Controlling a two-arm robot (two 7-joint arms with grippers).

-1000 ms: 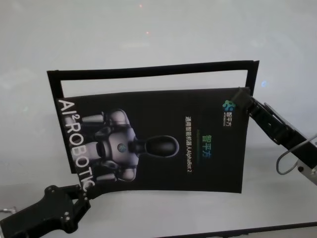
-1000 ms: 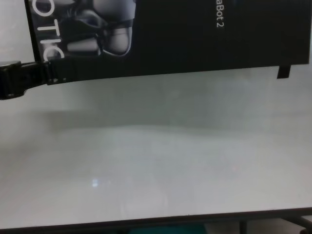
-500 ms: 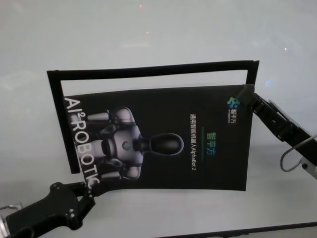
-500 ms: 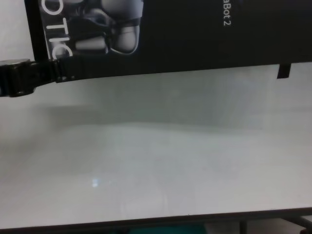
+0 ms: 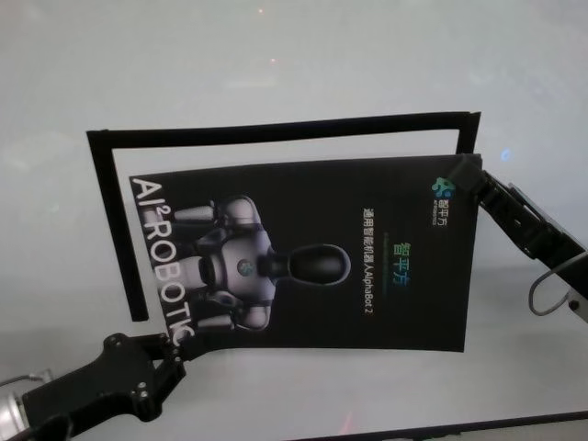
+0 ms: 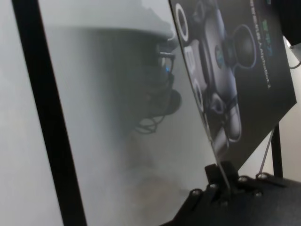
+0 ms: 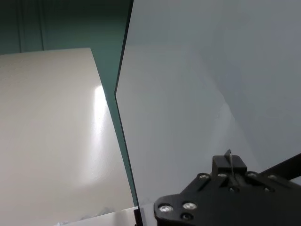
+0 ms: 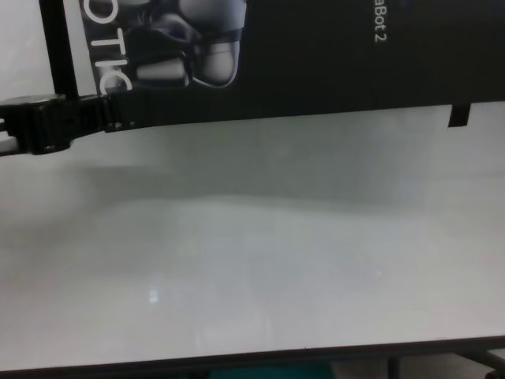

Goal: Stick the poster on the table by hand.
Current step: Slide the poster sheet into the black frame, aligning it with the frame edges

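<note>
Poster (image 5: 312,262) held just above the table (image 5: 276,64) between both grippers, inside the black tape frame (image 5: 276,129) marking the target, offset toward its right side. Left gripper (image 5: 170,354) pinched shut on the near-left corner; right gripper (image 5: 464,175) closed on the far-right corner.

Judgement: to do this step well, the sheet should be kept taut across its diagonal, its edges squared to the frame strips, then lowered evenly so no bubble or crease forms.

Left wrist view shows the poster edge bowed and lifted clear of the table, clamped thin between the fingers (image 6: 221,176); head view does not reveal this gap. Chest view adds the near edge (image 8: 316,114) hanging level.
</note>
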